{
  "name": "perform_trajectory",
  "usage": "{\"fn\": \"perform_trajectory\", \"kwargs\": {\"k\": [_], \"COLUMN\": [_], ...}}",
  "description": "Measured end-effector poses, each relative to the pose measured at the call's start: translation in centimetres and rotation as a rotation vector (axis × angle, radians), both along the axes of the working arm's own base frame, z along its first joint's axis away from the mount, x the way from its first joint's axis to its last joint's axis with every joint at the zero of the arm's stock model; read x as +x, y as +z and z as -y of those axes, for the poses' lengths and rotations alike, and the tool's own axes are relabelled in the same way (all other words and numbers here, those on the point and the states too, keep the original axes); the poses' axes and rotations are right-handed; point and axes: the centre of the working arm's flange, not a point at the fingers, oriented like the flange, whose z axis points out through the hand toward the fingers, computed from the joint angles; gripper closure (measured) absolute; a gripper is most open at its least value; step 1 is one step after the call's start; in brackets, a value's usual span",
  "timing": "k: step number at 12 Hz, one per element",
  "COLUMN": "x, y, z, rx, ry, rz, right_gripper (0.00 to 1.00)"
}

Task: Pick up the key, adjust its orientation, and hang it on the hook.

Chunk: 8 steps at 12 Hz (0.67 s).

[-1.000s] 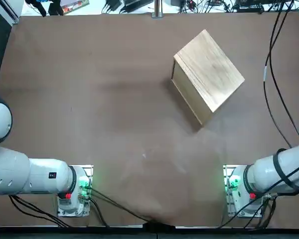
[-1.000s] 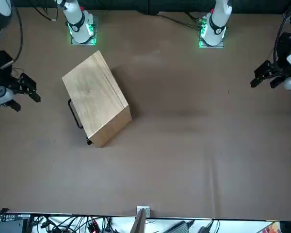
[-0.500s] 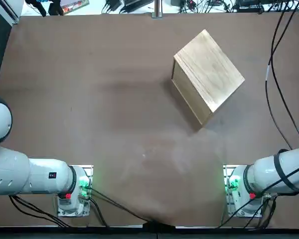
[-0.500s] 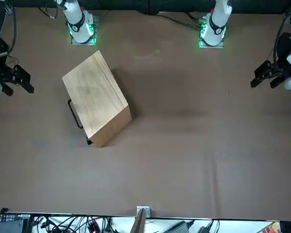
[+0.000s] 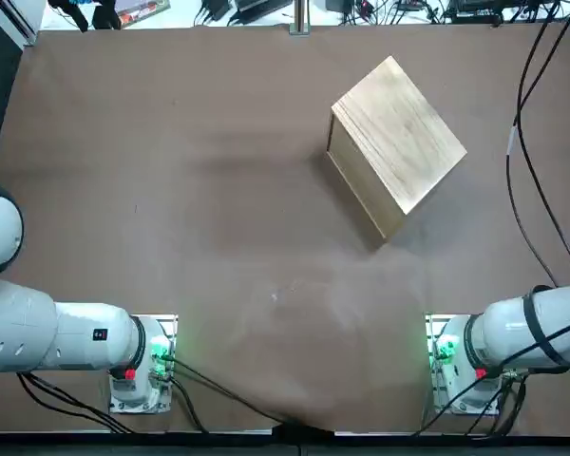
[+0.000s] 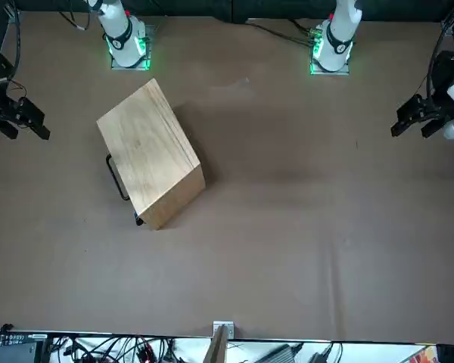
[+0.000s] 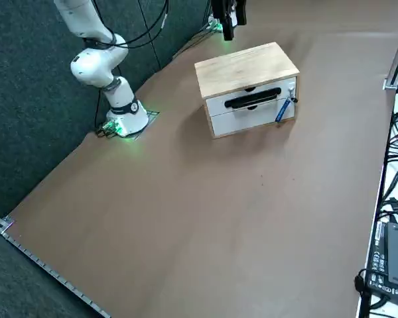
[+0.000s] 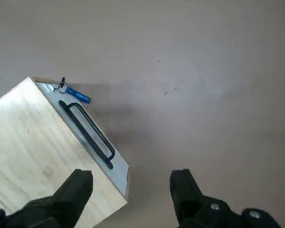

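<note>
The right gripper (image 8: 131, 175) is to the right of the box (image 8: 42, 152), its jaws open and empty. The blue-tagged key (image 8: 77, 94) hangs from the hook (image 8: 62, 82) at the drawer front's far end (image 8: 50, 89).

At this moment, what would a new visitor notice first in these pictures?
Probably the pale wooden box, standing turned at an angle on the brown table. Next, the key with its blue tag, hanging at the box's white drawer front. The right gripper is above the table, its black fingers spread open.
</note>
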Motion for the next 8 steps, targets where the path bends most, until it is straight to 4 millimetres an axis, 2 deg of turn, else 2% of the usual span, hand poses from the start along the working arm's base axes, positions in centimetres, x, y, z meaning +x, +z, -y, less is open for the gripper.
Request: {"fn": "perform_trajectory", "kwargs": {"k": [8], "x": [-0.02], "y": [-0.28], "z": [0.34], "rx": [0.000], "ry": [-0.008], "rz": [-0.006], "right_gripper": [0.00]}}
